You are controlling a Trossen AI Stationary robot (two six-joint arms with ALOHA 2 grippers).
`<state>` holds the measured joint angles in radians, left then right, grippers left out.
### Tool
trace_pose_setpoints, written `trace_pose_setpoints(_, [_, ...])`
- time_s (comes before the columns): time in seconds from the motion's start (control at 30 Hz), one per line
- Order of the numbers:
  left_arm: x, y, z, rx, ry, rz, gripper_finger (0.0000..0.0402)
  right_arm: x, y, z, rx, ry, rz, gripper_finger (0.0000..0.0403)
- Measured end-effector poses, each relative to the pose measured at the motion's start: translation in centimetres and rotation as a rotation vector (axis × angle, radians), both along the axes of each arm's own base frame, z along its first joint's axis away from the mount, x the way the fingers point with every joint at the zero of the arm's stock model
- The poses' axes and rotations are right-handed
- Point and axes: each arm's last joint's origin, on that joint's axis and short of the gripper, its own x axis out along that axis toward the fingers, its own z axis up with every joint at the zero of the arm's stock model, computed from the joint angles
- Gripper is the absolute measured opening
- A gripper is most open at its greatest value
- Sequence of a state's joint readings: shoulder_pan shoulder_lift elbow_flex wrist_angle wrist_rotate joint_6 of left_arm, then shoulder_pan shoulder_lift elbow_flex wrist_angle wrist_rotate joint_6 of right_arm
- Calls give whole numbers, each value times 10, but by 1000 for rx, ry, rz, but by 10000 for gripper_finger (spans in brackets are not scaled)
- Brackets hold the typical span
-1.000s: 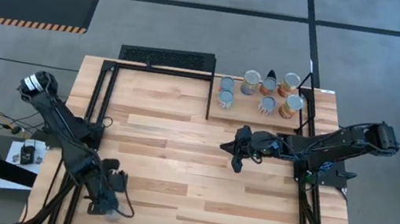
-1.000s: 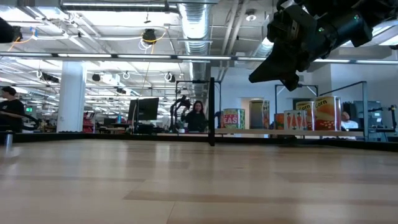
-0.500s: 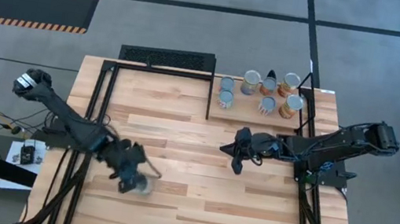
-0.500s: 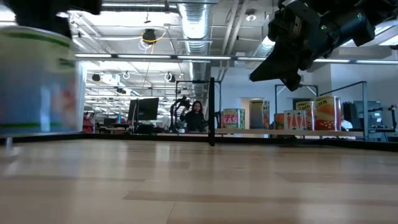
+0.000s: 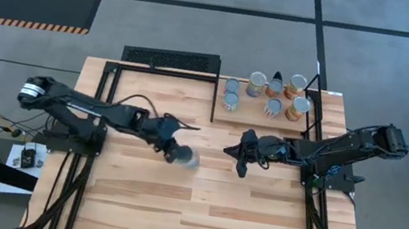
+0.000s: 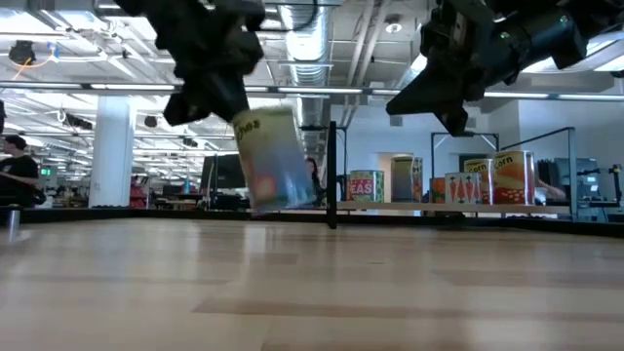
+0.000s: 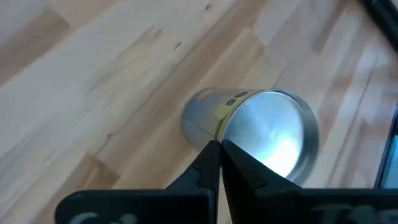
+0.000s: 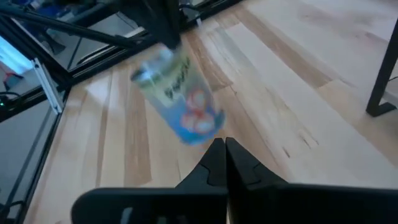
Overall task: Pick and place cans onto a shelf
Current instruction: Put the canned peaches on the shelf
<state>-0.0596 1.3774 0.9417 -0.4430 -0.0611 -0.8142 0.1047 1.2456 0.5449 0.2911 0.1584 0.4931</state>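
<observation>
The can hangs above the middle of the table, tilted, clear of the wood, and well apart from the shelf. The left gripper carries it; I cannot see the fingers around it well, but since the can is in the air I judge it is clamped. Seven other cans already stand on the shelf in two rows. The right gripper waits near the shelf with its fingers pressed together, holding nothing.

I think the step in hand is the transport. The next move calls for bringing the can to the right gripper, which has to open and take it over.
</observation>
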Motion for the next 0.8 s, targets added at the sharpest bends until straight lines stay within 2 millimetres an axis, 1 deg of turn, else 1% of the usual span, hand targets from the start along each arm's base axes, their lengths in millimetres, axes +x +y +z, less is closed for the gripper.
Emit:
trace_pose_setpoints(0.1, [12,7,-11,-11,41,7,0,0,0,2,4,-16,-14,4])
trace_pose_setpoints(0.37, [58,23,-11,39,43,-50,0,-3,-2,9,-5,-49,-58,4])
trace_pose_setpoints(0.47, [72,32,-13,56,45,-52,0,-3,-1,8,1,-44,-59,5])
trace_pose_setpoints(0.67, [87,45,-25,8,44,-82,0,-3,3,8,4,-46,-48,4])
trace_pose_setpoints(0.8, [89,47,-29,-13,38,-94,0,-4,6,8,-9,-48,-71,5])
